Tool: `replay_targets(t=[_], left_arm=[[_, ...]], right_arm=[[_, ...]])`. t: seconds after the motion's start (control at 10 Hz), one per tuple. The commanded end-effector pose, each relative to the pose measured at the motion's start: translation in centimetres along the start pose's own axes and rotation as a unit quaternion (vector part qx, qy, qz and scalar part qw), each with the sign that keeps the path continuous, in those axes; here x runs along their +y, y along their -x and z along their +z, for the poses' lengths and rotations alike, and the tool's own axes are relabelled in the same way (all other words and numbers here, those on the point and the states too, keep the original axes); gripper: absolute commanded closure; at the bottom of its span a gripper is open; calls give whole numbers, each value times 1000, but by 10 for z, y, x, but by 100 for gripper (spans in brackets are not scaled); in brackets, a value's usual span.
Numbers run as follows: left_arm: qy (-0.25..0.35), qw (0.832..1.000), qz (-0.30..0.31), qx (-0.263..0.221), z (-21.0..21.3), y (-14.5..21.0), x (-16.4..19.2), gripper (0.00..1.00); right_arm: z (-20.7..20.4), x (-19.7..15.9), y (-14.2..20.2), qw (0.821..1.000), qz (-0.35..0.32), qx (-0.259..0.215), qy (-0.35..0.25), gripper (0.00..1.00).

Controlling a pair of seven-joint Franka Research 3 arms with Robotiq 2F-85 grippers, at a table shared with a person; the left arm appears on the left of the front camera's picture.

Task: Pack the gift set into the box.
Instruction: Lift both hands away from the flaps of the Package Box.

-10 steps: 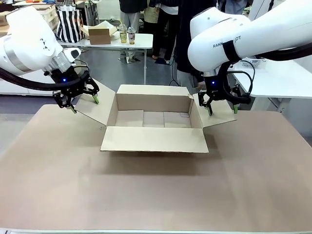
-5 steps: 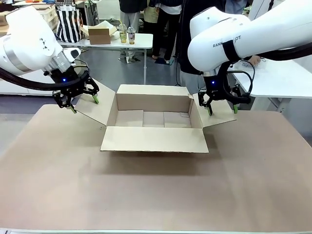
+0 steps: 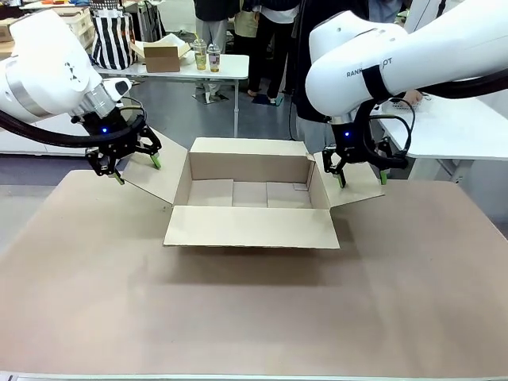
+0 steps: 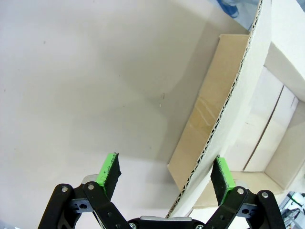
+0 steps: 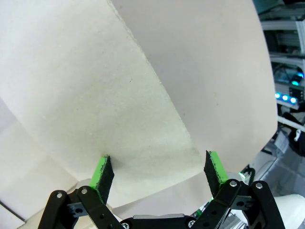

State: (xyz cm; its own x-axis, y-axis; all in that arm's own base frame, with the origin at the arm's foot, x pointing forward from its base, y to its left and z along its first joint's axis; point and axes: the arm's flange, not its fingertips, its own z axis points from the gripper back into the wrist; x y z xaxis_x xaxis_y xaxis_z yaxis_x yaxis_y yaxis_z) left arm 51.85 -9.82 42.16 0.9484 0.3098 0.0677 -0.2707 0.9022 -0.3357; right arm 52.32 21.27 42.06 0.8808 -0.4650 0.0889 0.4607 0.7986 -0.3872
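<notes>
The box (image 3: 250,194) stands open in the middle of the table, its four flaps spread outward and its inside bare. My left gripper (image 3: 137,171) hangs open at the outer edge of the box's left flap (image 3: 155,178). In the left wrist view the left gripper (image 4: 166,171) straddles the flap's corrugated edge (image 4: 233,98), which runs close to the right pad (image 4: 223,174). My right gripper (image 3: 362,179) is open over the right flap (image 3: 357,186). In the right wrist view the right gripper (image 5: 158,171) has that flap (image 5: 119,95) just beyond its pads. The gift set is out of view.
Behind the box, a white table (image 3: 226,70) carries a small carton (image 3: 163,55) and two cups (image 3: 206,55). Another white table (image 3: 452,127) stands at the right. People stand at the far side. The near half of the brown tabletop (image 3: 254,309) is free room.
Both arms and the box stand as before. Only a person behind the right arm has shifted a little.
</notes>
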Motion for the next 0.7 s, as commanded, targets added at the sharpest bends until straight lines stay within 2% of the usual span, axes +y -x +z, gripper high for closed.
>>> replay_targets(t=[0.0,0.6], left_arm=[[-7,1000,5,2,3,0,0,0],[-7,1000,5,2,3,0,0,0]], right_arm=[[4,0,-5,1000,1,-7,10,0],[4,0,-5,1000,1,-7,10,0]])
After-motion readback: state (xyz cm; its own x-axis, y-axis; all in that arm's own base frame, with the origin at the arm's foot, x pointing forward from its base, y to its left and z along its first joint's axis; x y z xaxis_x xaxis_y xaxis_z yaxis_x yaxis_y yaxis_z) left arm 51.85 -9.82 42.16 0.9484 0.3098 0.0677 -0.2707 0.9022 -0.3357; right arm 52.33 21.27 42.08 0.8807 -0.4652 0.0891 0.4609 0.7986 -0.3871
